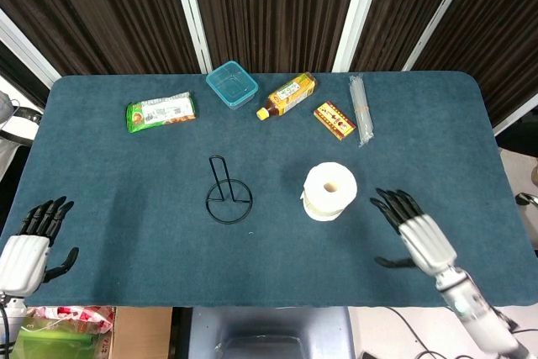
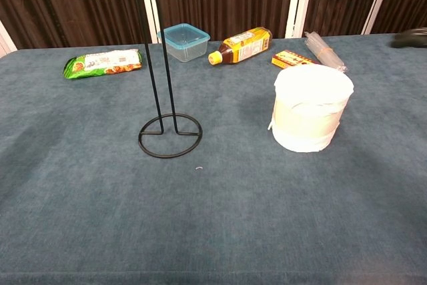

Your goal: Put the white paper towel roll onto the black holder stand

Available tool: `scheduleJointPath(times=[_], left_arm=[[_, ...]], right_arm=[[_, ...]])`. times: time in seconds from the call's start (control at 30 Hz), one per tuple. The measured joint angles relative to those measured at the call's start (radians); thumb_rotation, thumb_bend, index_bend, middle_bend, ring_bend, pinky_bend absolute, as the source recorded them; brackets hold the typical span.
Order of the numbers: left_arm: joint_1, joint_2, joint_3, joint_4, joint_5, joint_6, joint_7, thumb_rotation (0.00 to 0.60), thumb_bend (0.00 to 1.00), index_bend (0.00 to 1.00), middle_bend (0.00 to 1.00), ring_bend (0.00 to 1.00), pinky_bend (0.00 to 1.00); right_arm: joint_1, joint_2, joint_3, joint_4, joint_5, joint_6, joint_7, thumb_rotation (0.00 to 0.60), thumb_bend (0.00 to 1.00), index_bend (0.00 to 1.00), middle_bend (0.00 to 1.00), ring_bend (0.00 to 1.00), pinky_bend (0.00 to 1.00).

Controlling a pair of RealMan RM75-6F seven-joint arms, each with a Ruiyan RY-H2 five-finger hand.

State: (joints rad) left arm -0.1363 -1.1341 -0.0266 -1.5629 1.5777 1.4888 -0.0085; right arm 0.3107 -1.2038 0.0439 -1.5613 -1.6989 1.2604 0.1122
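The white paper towel roll (image 1: 329,192) (image 2: 310,108) stands upright on the blue table, right of centre. The black wire holder stand (image 1: 228,196) (image 2: 164,101) stands to its left with a ring base and a tall upright loop. My right hand (image 1: 415,233) hovers open just right of the roll, fingers spread, not touching it; a dark fingertip blur (image 2: 412,38) enters the chest view at the right edge. My left hand (image 1: 29,240) is open at the table's near left corner, far from both objects.
Along the far side lie a green snack packet (image 1: 160,112), a teal plastic box (image 1: 232,84), a lying bottle (image 1: 287,95), a small orange box (image 1: 334,119) and a clear tube of straws (image 1: 361,108). The table's front edge (image 1: 269,302) runs just below the hands.
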Motion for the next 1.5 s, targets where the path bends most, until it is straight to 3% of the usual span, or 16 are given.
scheduleJointPath(times=[0.17,0.37,0.63,0.87,0.93,1.0,1.1,1.27,1.5], left_arm=[[0.001,0.009,-0.002,-0.009,-0.006,0.001,0.004,0.6,0.39,0.0,0.01,0.03,0.11],[-0.004,0.016,-0.009,-0.011,-0.013,-0.003,-0.006,0.6,0.39,0.0,0.01,0.03,0.11],[0.033,0.027,0.021,-0.008,0.018,0.042,-0.027,0.6,0.39,0.0,0.01,0.03,0.11],[0.023,0.025,0.012,-0.009,0.009,0.028,-0.025,0.6,0.39,0.0,0.02,0.03,0.11],[0.023,0.023,0.013,-0.007,0.009,0.026,-0.023,0.6,0.39,0.0,0.01,0.03,0.11],[0.026,0.02,0.016,-0.002,0.011,0.028,-0.024,0.6,0.39,0.0,0.01,0.03,0.11],[0.027,0.018,0.016,0.0,0.014,0.033,-0.026,0.6,0.39,0.0,0.01,0.03,0.11],[0.03,0.021,0.018,-0.001,0.018,0.038,-0.028,0.6,0.39,0.0,0.02,0.03,0.11],[0.031,0.027,0.02,-0.013,0.015,0.031,-0.027,0.6,0.39,0.0,0.02,0.03,0.11]], right_arm=[[0.143,-0.012,0.087,-0.018,0.148,-0.215,-0.03,0.6,0.11,0.0,0.0,0.0,0.0],[0.257,-0.045,0.16,-0.014,0.353,-0.362,-0.152,0.6,0.11,0.0,0.0,0.0,0.0],[0.359,-0.097,0.185,0.033,0.584,-0.493,-0.291,0.6,0.11,0.0,0.0,0.0,0.0],[0.408,-0.113,0.172,0.061,0.695,-0.569,-0.314,0.6,0.11,0.02,0.01,0.0,0.01],[0.416,-0.119,0.169,0.074,0.715,-0.578,-0.302,0.6,0.12,0.2,0.16,0.13,0.23],[0.416,-0.127,0.169,0.08,0.715,-0.572,-0.282,0.6,0.17,0.53,0.46,0.45,0.6],[0.409,-0.138,0.17,0.089,0.697,-0.551,-0.247,0.6,0.25,0.75,0.66,0.69,0.81],[0.381,-0.158,0.175,0.105,0.616,-0.457,-0.185,0.6,0.31,0.88,0.78,0.79,0.91],[0.345,-0.129,0.187,0.053,0.484,-0.342,-0.101,0.6,0.31,0.88,0.79,0.79,0.9]])
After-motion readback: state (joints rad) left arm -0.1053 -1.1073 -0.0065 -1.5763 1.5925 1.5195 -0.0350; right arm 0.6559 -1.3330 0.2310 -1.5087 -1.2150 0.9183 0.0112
